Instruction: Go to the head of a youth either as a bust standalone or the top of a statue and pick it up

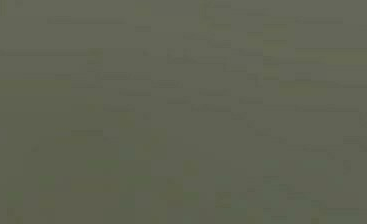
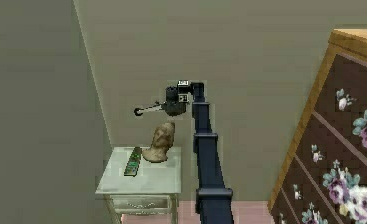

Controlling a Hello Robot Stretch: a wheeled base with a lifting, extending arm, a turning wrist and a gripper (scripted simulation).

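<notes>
A tan bust of a head [image 2: 163, 140] stands on a small white bedside table [image 2: 119, 184] in the arm side view, near the table's back edge. The dark arm [image 2: 207, 150] rises from the bottom edge just to the right of the bust. At its far end the gripper [image 2: 142, 110] points left, a little above the bust's top and slightly to its left. Bare wall lies behind the fingers, and the gripper holds nothing.
A flat green oblong thing [image 2: 134, 161] lies on the table left of the bust. A wooden dresser [image 2: 336, 140] with dark flowered drawers stands at the arm side view's right. Plain grey-green wall [image 1: 181, 110] spans the forward view, and a wall corner [image 2: 86, 90] stands behind the table.
</notes>
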